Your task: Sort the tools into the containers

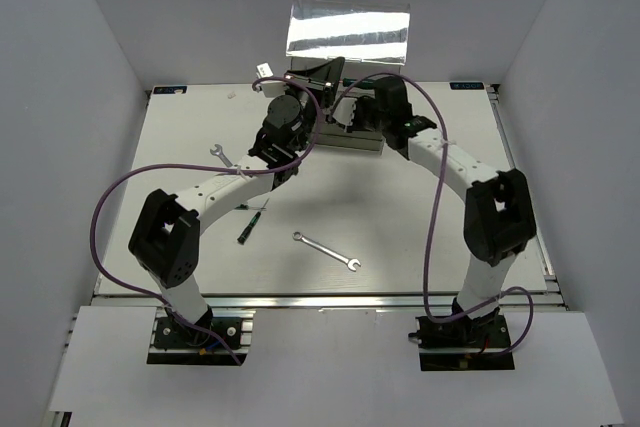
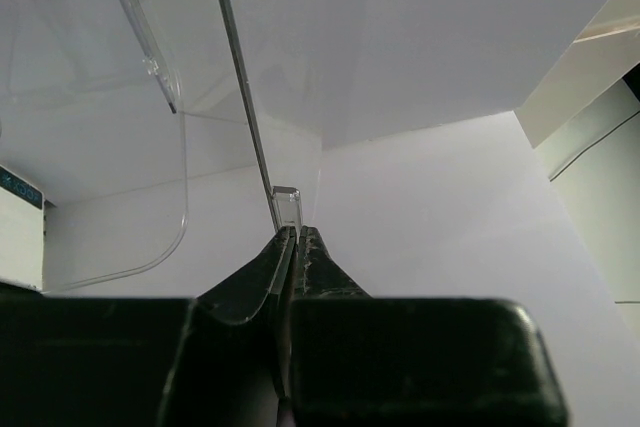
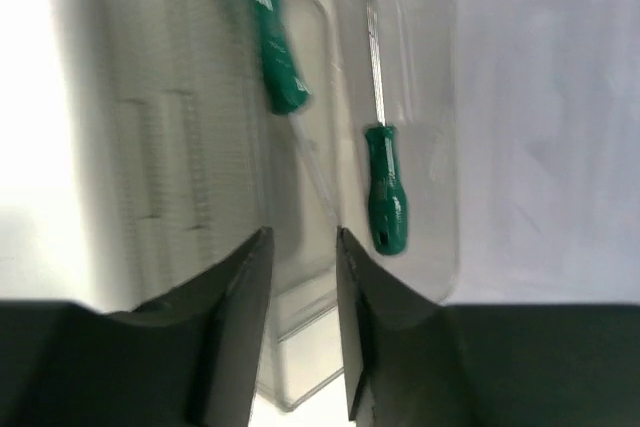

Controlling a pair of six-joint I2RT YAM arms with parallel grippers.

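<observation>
The left jaws are pressed together on a thin edge of a clear lid, in the centre of the left wrist view. The right jaws stand apart, and the rim of the clear container lies in the gap between them; whether they touch it I cannot tell. Inside this plastic are two green screwdrivers, one right of centre and a blurred one at the top. In the top view, on the desk, a wrench lies low in the centre, a second wrench at the left, and a loose screwdriver roughly between them.
</observation>
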